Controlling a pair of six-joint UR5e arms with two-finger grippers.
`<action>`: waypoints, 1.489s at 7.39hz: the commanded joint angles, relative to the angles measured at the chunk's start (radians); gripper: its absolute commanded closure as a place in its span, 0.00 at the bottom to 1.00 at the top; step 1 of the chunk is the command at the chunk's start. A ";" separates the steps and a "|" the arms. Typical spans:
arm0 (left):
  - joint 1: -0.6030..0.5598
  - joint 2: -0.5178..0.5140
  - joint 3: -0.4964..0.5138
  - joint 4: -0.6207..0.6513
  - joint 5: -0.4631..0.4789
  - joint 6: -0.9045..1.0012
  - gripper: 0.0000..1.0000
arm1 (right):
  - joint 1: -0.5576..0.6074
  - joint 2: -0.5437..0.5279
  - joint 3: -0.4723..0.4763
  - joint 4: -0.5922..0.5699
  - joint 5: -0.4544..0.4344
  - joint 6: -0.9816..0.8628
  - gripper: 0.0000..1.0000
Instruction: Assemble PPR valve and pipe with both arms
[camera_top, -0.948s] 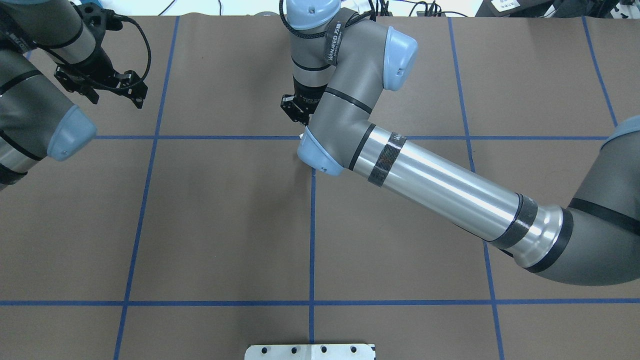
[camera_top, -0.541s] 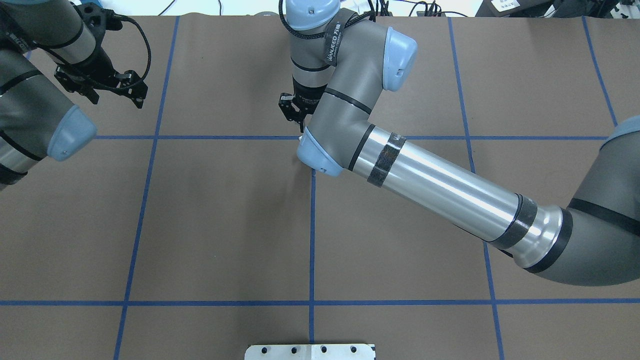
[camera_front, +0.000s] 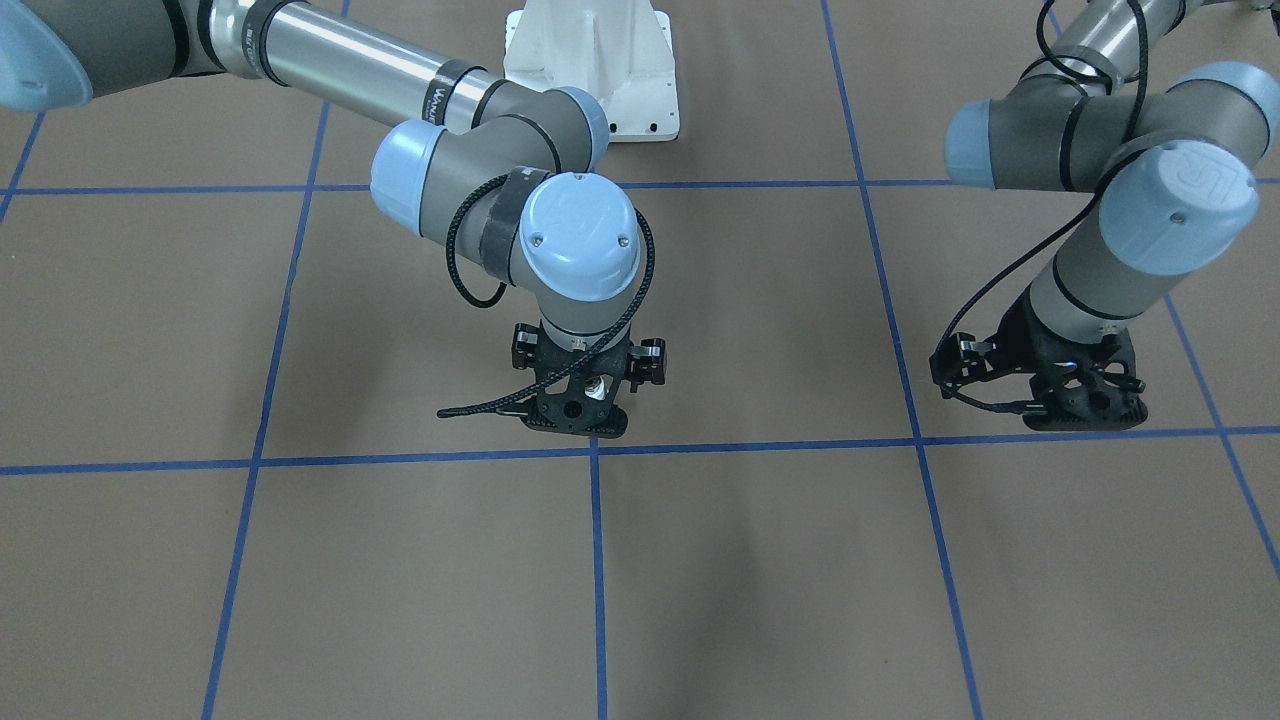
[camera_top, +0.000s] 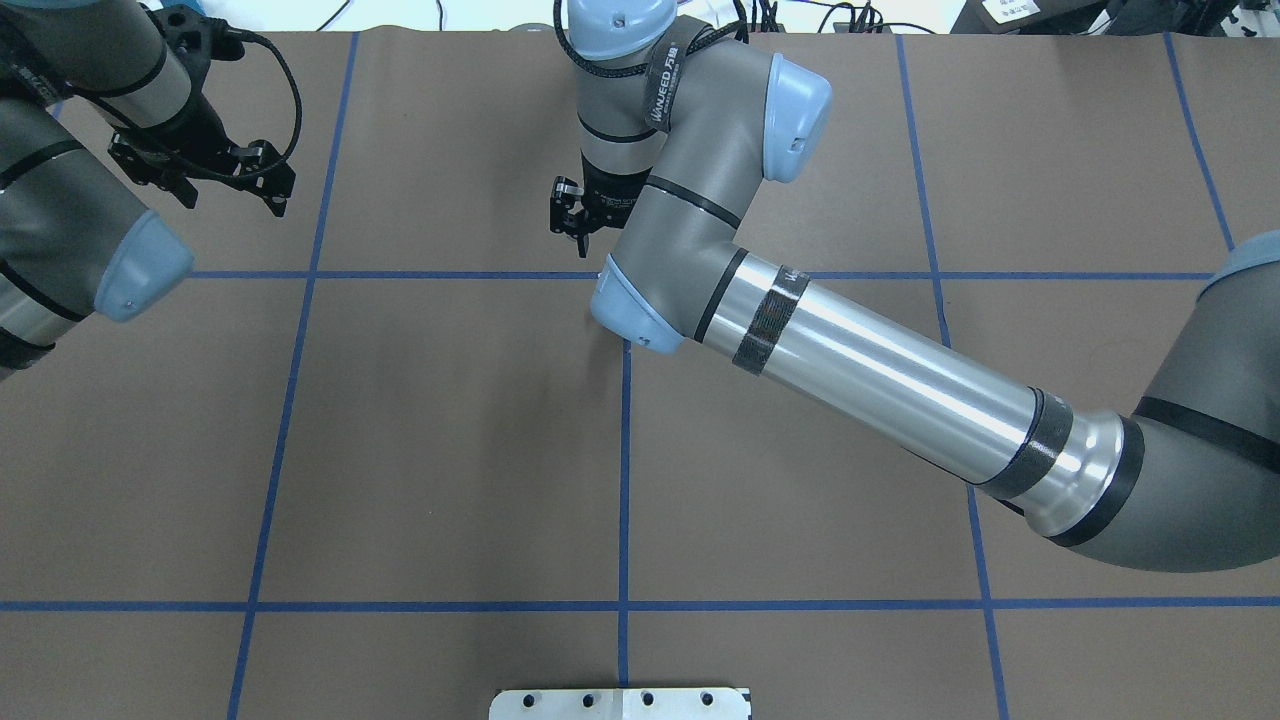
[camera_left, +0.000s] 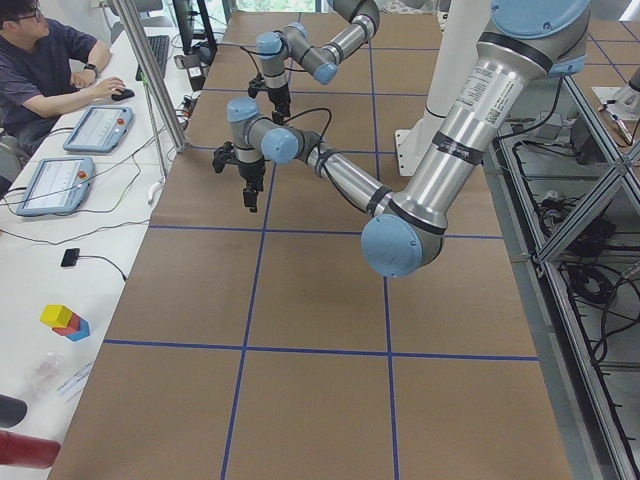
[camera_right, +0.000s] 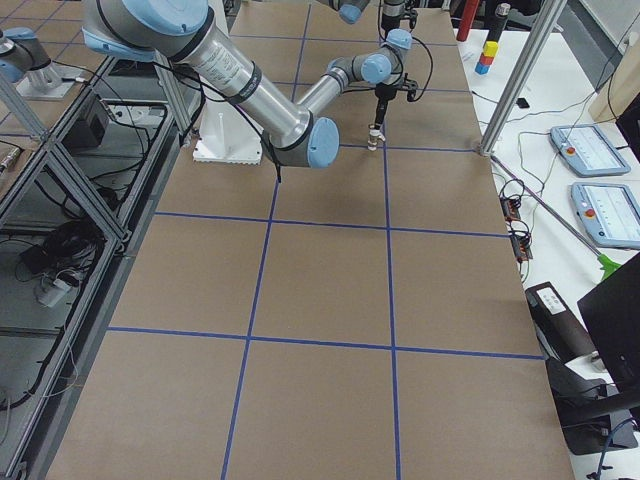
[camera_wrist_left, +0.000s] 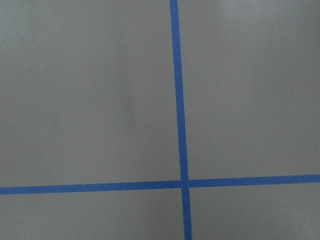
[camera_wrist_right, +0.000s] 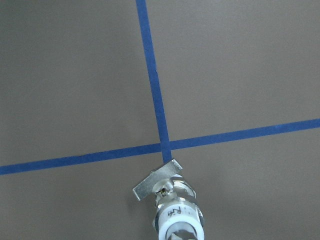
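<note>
I judge this the releasing step: my right claw (camera_front: 580, 420) has let go of the PPR valve (camera_wrist_right: 176, 212) just beside the blue tape cross (camera_wrist_right: 164, 146), while I cannot tell how wide the left claw (camera_front: 1085, 405), well away from the cross, stands; next the unseen pipe must be found and lined up.

PPR valve (camera_wrist_right: 176, 214), lower end off-frame

Bright even light, soft faint shadows on the table (camera_top: 450, 450), glare on the right arm (camera_top: 880, 370)
</note>
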 joint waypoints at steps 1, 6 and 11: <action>-0.002 -0.001 -0.007 -0.001 0.000 -0.002 0.00 | 0.024 0.000 0.047 -0.010 0.000 -0.001 0.00; -0.182 0.085 -0.047 0.016 -0.075 0.220 0.00 | 0.268 -0.403 0.492 -0.318 0.009 -0.540 0.00; -0.417 0.273 0.000 -0.010 -0.126 0.551 0.00 | 0.622 -0.825 0.491 -0.140 0.086 -0.991 0.00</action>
